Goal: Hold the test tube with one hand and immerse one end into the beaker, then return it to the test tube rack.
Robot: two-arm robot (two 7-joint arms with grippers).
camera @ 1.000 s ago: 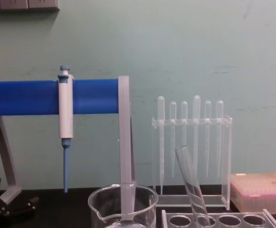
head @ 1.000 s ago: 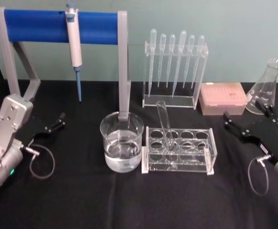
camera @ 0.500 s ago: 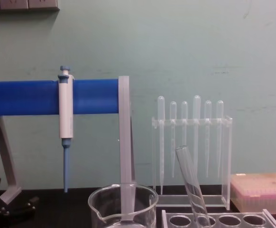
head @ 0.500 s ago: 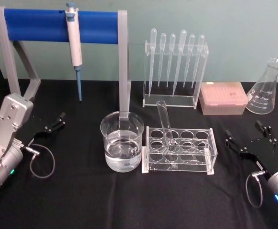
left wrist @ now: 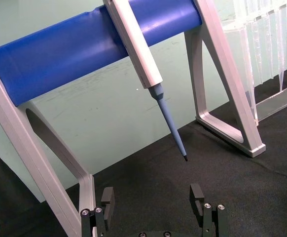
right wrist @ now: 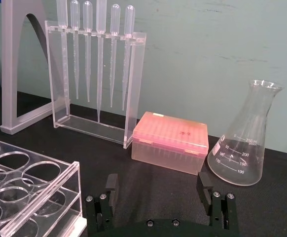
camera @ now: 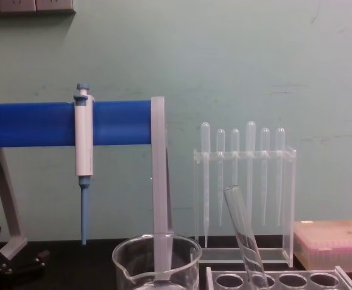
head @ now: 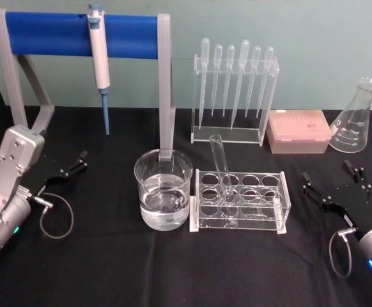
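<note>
The test tube [head: 221, 167] is seen leaning in a front-row hole of the clear tube rack [head: 240, 201] at the middle of the black tabletop [head: 109, 268], its open rim tilted toward the rear and away from both arms. The beaker [head: 163, 189], holding clear liquid, stands just beside the rack on its left, close to the foot of the grey stand with the blue bar [head: 77, 33], from which the white-and-blue pipettor [head: 99, 54] hangs. Behind the rack a clear pipette holder [head: 234, 86] is placed, with a pink tip box [head: 298, 131] and a conical flask [head: 355, 118] further to the right. The left tool [head: 73, 167] is found low on the left side of the tabletop, well apart from the beaker, its fingers [left wrist: 107, 200] spread apart with nothing between them. The right tool [head: 332, 188] is held low on the right, near the rack's end but not touching it, and its fingers [right wrist: 112, 186] are likewise parted and grip nothing
</note>
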